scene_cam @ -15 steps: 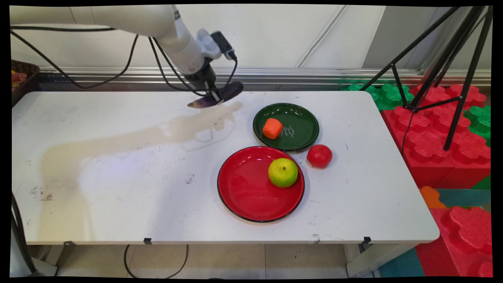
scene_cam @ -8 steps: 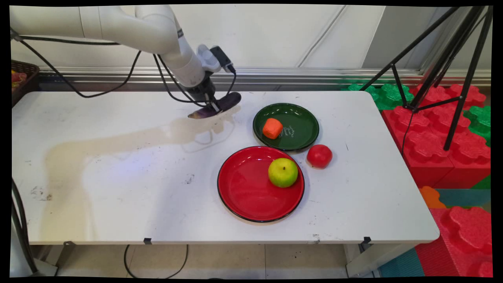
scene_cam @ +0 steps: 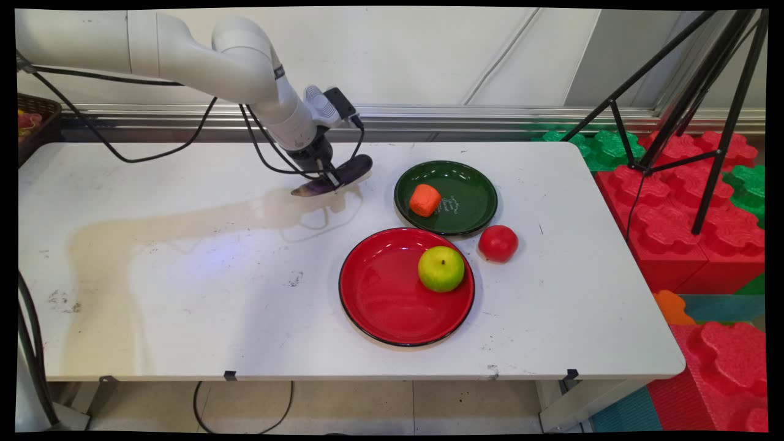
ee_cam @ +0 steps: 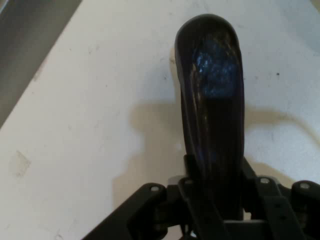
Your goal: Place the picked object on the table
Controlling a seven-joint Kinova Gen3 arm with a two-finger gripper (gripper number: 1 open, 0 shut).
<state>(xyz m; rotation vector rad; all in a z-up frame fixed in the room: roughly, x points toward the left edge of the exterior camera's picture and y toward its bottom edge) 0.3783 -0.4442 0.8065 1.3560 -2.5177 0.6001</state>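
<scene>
My gripper [scene_cam: 328,176] is shut on a dark purple eggplant [scene_cam: 335,177] and holds it just above the white table [scene_cam: 184,275], left of the green plate [scene_cam: 471,202]. In the hand view the eggplant [ee_cam: 212,110] runs lengthwise up from between the fingers, with its shadow on the table close beneath. An orange carrot piece [scene_cam: 424,199] lies on the green plate. A green apple [scene_cam: 441,268] sits on the red plate [scene_cam: 380,294]. A red tomato [scene_cam: 497,243] rests on the table between the two plates' right sides.
Black cables [scene_cam: 153,147] hang from the arm over the table's back left. A dark basket [scene_cam: 37,122] with fruit stands at the far left. A black tripod [scene_cam: 686,110] and red and green foam blocks [scene_cam: 686,208] stand right of the table.
The gripper has come down and slightly nearer with the eggplant, which now hangs closer to the table. Plates and fruit have not moved.
</scene>
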